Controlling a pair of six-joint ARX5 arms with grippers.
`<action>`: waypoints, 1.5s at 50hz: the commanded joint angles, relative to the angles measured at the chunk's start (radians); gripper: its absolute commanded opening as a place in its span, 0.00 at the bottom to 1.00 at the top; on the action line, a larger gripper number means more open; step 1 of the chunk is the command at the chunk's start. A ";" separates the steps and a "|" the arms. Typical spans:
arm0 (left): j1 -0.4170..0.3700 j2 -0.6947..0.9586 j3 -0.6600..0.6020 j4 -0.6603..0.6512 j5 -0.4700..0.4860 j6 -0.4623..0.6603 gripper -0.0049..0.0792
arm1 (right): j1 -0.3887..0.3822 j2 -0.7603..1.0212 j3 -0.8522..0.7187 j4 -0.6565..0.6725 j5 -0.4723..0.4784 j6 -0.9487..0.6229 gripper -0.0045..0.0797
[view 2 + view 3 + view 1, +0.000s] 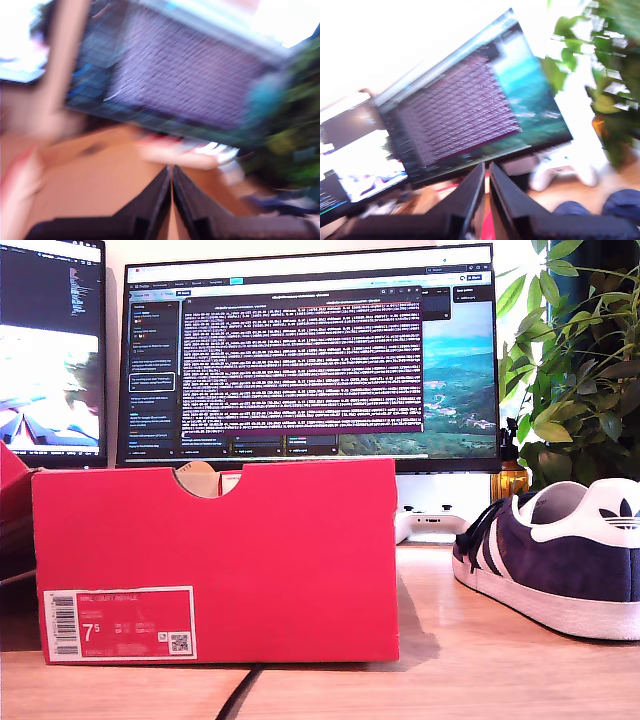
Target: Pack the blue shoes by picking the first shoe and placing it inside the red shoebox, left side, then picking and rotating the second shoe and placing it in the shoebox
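The red shoebox (215,560) stands on the wooden desk at the exterior view's left, its notch and white 7.5 label facing the camera. One blue shoe (560,560) rests on the desk at the exterior view's right, apart from the box, heel tab toward the right edge. Neither arm appears in the exterior view. My first gripper (171,172) is shut with nothing in it; its view is blurred and points at the monitor. My second gripper (487,167) is also shut and empty, raised, with the blue shoe (622,205) low beyond it.
A large monitor (310,350) and another screen (50,350) stand behind the box. A leafy plant (580,350) fills the exterior view's right rear. A white controller (430,520) lies behind the shoe. A black cable (235,695) runs off the front edge.
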 commanded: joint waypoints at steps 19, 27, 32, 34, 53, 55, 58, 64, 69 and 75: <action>-0.154 0.110 0.129 -0.370 0.135 0.264 0.04 | -0.001 0.328 0.249 -0.114 -0.055 -0.085 0.05; -0.249 0.230 0.143 -0.443 0.069 0.195 0.04 | -0.001 0.578 0.409 -0.171 -0.055 -0.194 0.05; -0.308 0.306 0.143 -0.462 0.016 0.065 0.04 | -0.001 0.726 0.521 -0.211 -0.055 -0.252 0.05; -0.328 0.333 0.143 -0.463 -0.028 0.009 0.04 | 0.000 0.779 0.569 -0.237 -0.056 -0.274 0.05; -0.388 0.591 0.143 -0.336 -0.258 -0.157 0.04 | 0.069 1.120 0.959 -0.717 -0.052 -0.426 0.05; -0.388 0.619 0.143 -0.298 -0.258 -0.157 0.04 | 0.079 1.147 0.983 -0.768 -0.052 -0.426 0.05; -0.388 0.659 0.143 -0.239 -0.258 -0.157 0.04 | 0.093 1.185 1.010 -0.838 -0.052 -0.426 0.05; -0.388 0.721 0.143 -0.154 -0.253 -0.157 0.04 | 0.115 1.250 1.036 -0.930 -0.052 -0.424 0.05; -0.388 0.747 0.143 -0.134 -0.248 -0.159 0.04 | 0.134 1.290 1.036 -0.976 -0.045 -0.416 0.06; -0.388 0.751 0.143 -0.130 -0.250 -0.156 0.04 | 0.157 1.331 1.036 -0.992 -0.043 -0.413 0.21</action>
